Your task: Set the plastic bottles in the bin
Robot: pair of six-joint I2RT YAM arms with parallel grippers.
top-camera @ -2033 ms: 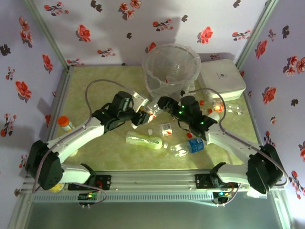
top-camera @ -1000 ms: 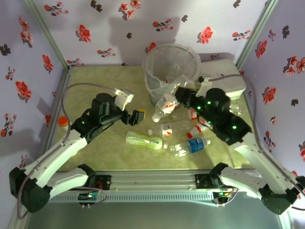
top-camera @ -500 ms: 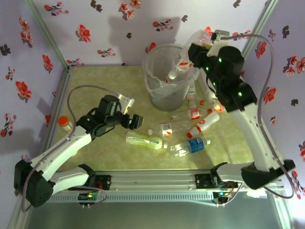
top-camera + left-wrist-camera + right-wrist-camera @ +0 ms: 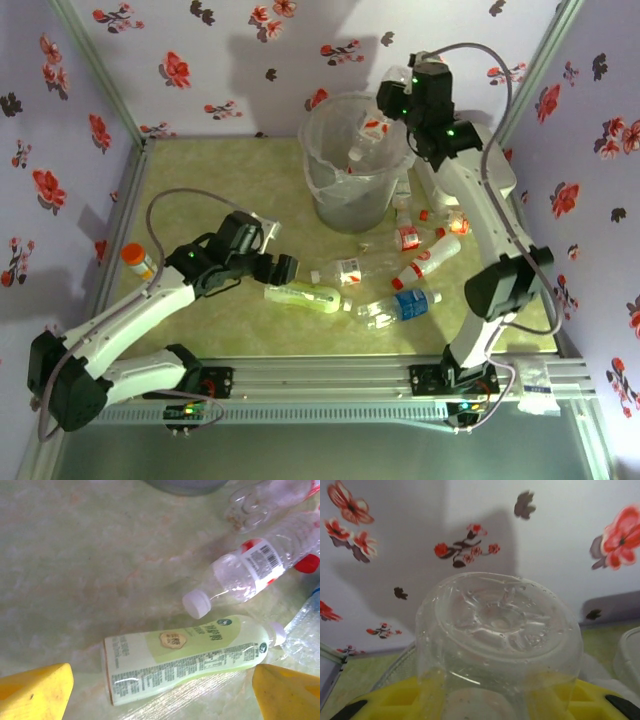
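One round bin (image 4: 330, 190) at the back of the table (image 4: 200, 180), right gripper (image 4: 392, 103) clamped on clear bottle (image 4: 497, 625) above bin opening, left gripper (image 4: 283, 270) spread wide over green-labelled bottle (image 4: 185, 655) lying flat, loose bottles (image 4: 430, 255) scattered nearby

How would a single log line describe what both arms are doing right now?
right gripper: holds red-labelled bottle above bin | left gripper: open, over lying green-labelled bottle

The left arm reaches low and forward, elbow bent; the left gripper (image 4: 284, 268) points down, its yellow fingertips (image 4: 35, 692) spread wide apart. The right arm stretches high toward the far side, the right gripper (image 4: 386, 110) clamped on a clear bottle (image 4: 497, 625).
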